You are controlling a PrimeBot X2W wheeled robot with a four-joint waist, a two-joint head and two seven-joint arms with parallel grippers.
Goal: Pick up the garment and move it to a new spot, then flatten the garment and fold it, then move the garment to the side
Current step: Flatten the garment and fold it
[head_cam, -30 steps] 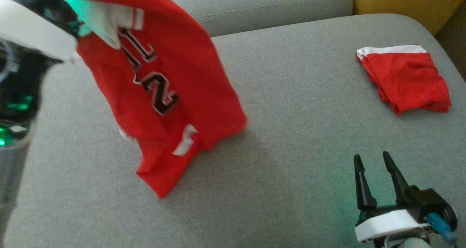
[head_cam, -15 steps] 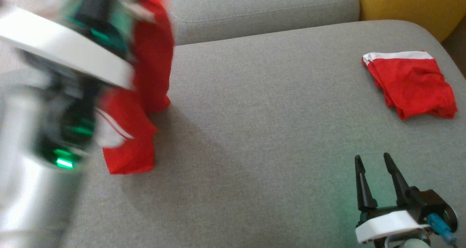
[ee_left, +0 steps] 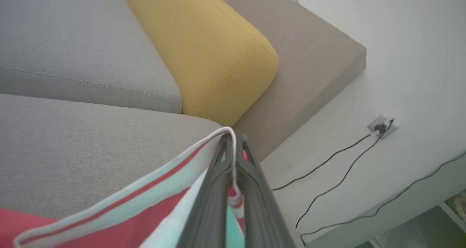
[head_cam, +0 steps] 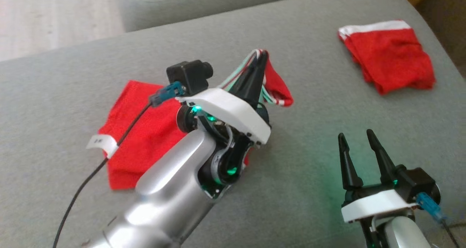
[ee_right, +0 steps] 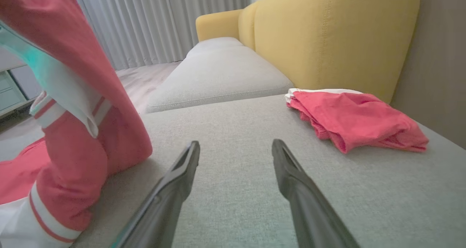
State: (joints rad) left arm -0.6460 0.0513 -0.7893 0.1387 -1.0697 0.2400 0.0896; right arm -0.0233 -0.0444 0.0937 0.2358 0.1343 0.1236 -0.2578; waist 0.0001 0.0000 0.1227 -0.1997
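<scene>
A red jersey [head_cam: 145, 131] with white and red striped trim lies partly heaped on the grey sofa seat [head_cam: 309, 106], left of centre. My left gripper [head_cam: 261, 55] is shut on its striped edge [ee_left: 204, 146] and holds that edge up above the seat. The jersey also hangs at the left of the right wrist view [ee_right: 72, 95]. My right gripper [head_cam: 355, 137] stands open over bare seat at the lower right, its fingers [ee_right: 182, 171] apart with nothing between them.
A second red garment [head_cam: 389, 55], folded with a white band, lies at the seat's far right corner [ee_right: 349, 117]. A yellow backrest cushion [ee_left: 218, 55] stands behind it. Beyond the sofa's end, black cables [ee_left: 327, 168] run to a wall socket.
The left arm has come down and towards the middle, laying much of the hanging jersey onto the seat. The head camera has shifted. My right gripper stays put.
</scene>
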